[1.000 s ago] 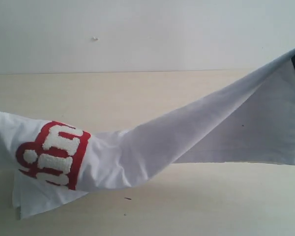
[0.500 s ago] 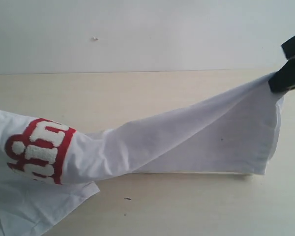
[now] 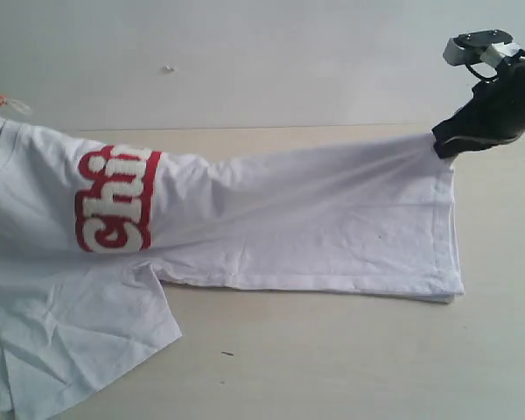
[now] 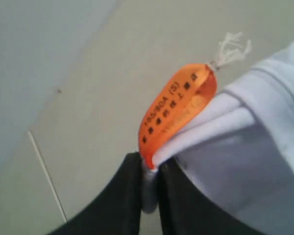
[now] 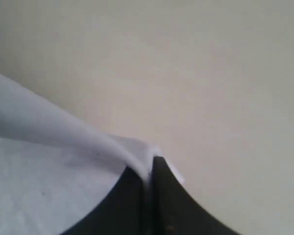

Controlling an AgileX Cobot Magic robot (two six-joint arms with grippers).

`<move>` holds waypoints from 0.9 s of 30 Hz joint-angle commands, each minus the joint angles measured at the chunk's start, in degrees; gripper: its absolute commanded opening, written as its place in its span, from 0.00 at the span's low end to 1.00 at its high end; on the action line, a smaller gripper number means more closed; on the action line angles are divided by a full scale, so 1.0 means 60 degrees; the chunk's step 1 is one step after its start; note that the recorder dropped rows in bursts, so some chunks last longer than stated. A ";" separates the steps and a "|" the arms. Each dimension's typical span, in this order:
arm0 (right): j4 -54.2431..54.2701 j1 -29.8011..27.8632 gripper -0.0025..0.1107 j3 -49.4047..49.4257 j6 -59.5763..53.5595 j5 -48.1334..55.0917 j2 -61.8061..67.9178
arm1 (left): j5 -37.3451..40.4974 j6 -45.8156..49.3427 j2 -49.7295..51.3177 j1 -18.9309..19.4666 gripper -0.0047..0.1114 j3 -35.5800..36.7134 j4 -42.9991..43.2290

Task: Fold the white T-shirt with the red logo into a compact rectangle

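Both jaws are clenched on cloth. My left jaws, their black fingers (image 4: 130, 200) close together, pinch a fold at the ribbed neck of the white short-sleeved cotton T-shirt (image 3: 332, 219), right where the small orange ribbon neck tag (image 4: 179, 110) with black print is sewn in; a tuft of white thread sticks out of the tag's far end. My right jaws, black fingers (image 5: 132, 200) pressed tight, grip a thin bunched corner of the same shirt at its hem; a sliver of white cloth shows between them.

The shirt is stretched lengthwise between the two grips over the pale wooden bench (image 3: 332, 367). I take as my mark the red logo (image 3: 114, 199), fuzzy white letters on a thick red outline. The neck tag sits near the logo, on the side away from my right jaws; the hem (image 3: 452, 232) lies well apart from the logo on the opposite side, its held corner raised off the bench and the rest of it resting on the bench; taut creases run from the logo to that raised corner; what looks like a short sleeve (image 3: 79, 341) lies spread flat on the bench just beside the logo, toward the camera. Only "Chi" of the logo shows; the rest is turned out of view. A small dark speck (image 3: 227, 353) lies on the bench near the sleeve, apart from the logo.
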 commanded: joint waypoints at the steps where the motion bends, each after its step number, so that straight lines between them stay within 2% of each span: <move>1: 0.1424 -0.0035 0.02 -0.0162 -0.1554 -0.2603 0.0557 | -0.3158 0.0048 0.1090 0.0027 0.04 0.0037 0.0114; 4: 0.2032 -0.0035 0.02 -0.0450 -0.2656 -0.2900 0.1133 | -0.4473 0.0063 0.1868 0.0133 0.04 0.0037 0.0147; 7: 0.2069 -0.0035 0.02 -0.0854 -0.2737 -0.3102 0.1657 | -0.5590 0.0044 0.2495 0.0251 0.04 0.0037 0.0147; 12: 0.2312 -0.0035 0.06 -0.1400 -0.2556 -0.3339 0.2191 | -0.6528 0.0008 0.3179 0.0344 0.07 0.0037 0.0147; 17: 0.2312 -0.0035 0.25 -0.2152 -0.0849 -0.2833 0.2428 | -0.6877 -0.0021 0.3294 0.0344 0.24 0.0037 0.0147; 21: 0.2032 -0.0057 0.40 -0.2945 0.1420 -0.2492 0.2466 | -0.6771 -0.0021 0.3294 0.0344 0.33 0.0037 0.0147; 24: 0.1757 -0.0057 0.42 -0.3553 0.3106 -0.2100 0.2466 | -0.6466 -0.0021 0.3294 0.0344 0.34 0.0037 0.0086; 27: 0.1374 -0.0057 0.41 -0.4019 0.3967 -0.1308 0.2466 | -0.6370 -0.0021 0.3294 0.0344 0.34 0.0037 0.0086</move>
